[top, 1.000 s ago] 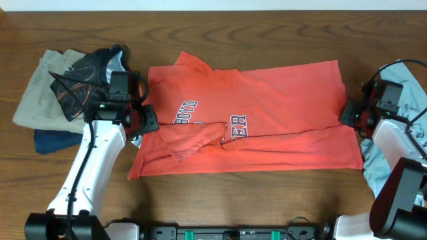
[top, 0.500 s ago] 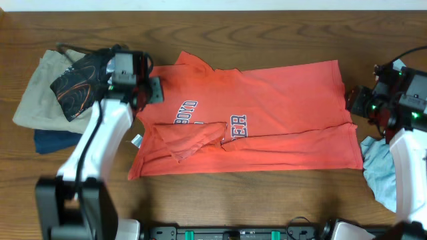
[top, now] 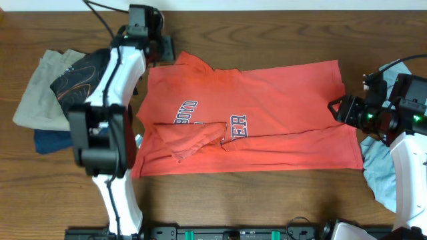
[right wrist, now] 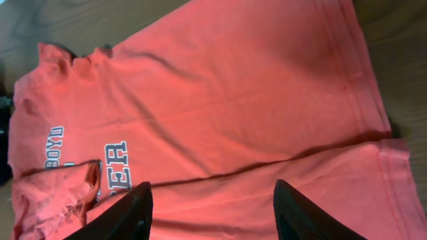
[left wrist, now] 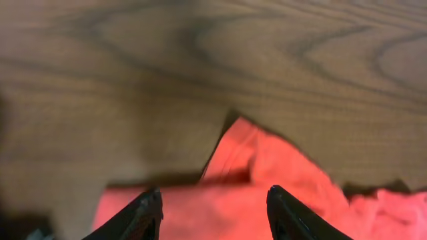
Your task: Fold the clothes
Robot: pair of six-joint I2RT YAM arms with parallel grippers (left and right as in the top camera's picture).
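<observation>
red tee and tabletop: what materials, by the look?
Red tee: soft knit, probably cotton jersey, matte. It creases and folds limply, and the lettering looks printed. Tabletop: dark wood or wood-look laminate with a slight sheen. Swirling grain shows, but I cannot tell which it is.

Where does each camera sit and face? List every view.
Overhead: above the wooden table, facing down on the coral-red lettered T-shirt; both arms show.
Left wrist: on the left gripper, facing a T-shirt corner; open black fingertips show.
Right wrist: on the right gripper, facing the lettering; open fingertips show.
Shared: the T-shirt.
</observation>
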